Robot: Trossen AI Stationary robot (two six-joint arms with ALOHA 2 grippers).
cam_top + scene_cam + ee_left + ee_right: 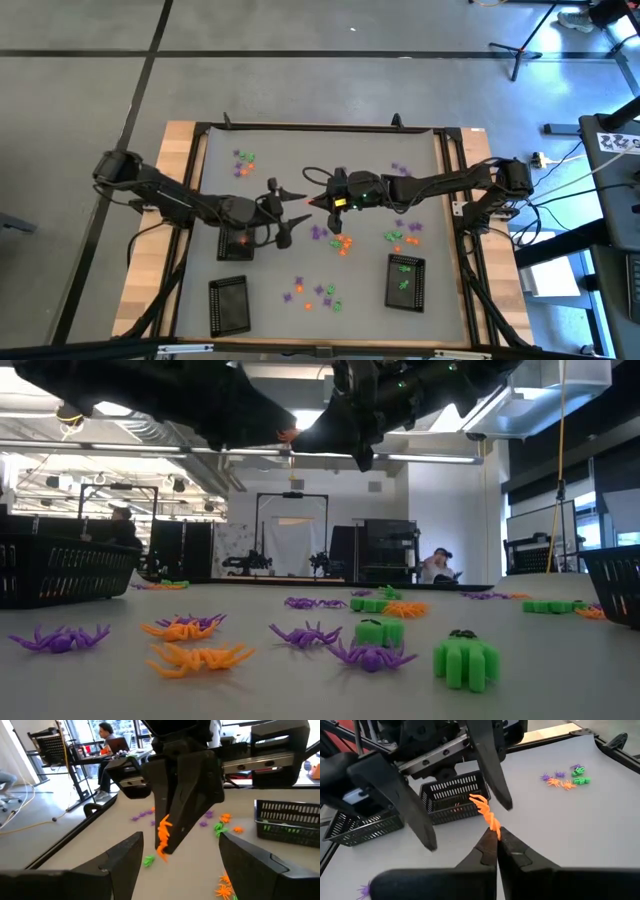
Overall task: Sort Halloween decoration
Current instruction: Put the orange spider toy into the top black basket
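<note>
right gripper (496,834) pinches an orange spider (485,810) shut, high over mid-table (300,150). left gripper (175,855) fingers spread wide around it, holding nothing.

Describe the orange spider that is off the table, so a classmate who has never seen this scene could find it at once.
Start at the table's middle, where the two dark arms meet above it. The right pincer is shut on an orange spider, facing the open left pincer. Every other spider lies flat on the table or in a mesh tray; this one alone hangs in the air, pinched by its legs.
</note>
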